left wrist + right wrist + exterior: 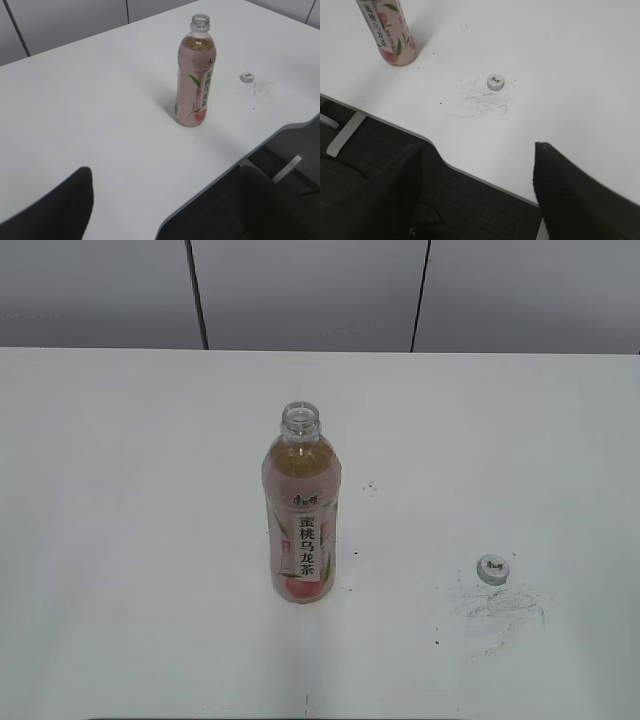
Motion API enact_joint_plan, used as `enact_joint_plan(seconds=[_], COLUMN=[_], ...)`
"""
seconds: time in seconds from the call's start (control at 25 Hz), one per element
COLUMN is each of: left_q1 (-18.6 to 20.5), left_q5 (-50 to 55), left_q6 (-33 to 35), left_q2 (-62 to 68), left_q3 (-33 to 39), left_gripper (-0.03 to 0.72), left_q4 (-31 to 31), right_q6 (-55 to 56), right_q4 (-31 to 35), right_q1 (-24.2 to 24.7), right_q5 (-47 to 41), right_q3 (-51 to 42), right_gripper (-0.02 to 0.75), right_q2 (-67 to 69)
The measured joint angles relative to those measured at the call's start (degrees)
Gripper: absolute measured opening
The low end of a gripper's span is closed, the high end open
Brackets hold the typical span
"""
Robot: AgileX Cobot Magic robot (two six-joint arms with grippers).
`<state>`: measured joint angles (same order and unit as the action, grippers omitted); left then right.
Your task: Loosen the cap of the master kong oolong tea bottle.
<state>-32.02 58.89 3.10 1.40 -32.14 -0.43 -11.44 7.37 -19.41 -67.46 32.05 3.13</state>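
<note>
Master kong oolong tea bottle: clear plastic, amber tea, pink label with peach and green leaf print, white vertical strip bearing dark Chinese characters. Cap: white-grey, small dark mark on top. Table: white, grey scuff scribbles near cap. Wall panels: grey, dark seams. Fingers: black.

Right gripper open, both fingers in view, holding nothing. Left gripper: both fingers visible, nothing held.
</note>
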Motion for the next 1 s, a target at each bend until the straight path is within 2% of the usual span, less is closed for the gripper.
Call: enact_joint_plan(seconds=[0.2, 1.0], left_q1=[0.0, 0.0], left_q5=[-0.1, -0.1], left_q6=[0.0, 0.0], left_q2=[0.0, 0.0], left_q3=[0.0, 0.0], left_gripper=[0.503, 0.490], left_q4=[0.0, -0.6], right_q6=[0.0, 0.0], right_q4=[0.0, 0.0], right_q1=[0.0, 0.0], right_q5=[4.2, 4.2], right_q3=[-2.0, -2.6], right_gripper=[0.521, 0.521], right_q2=[-0.3, -0.4])
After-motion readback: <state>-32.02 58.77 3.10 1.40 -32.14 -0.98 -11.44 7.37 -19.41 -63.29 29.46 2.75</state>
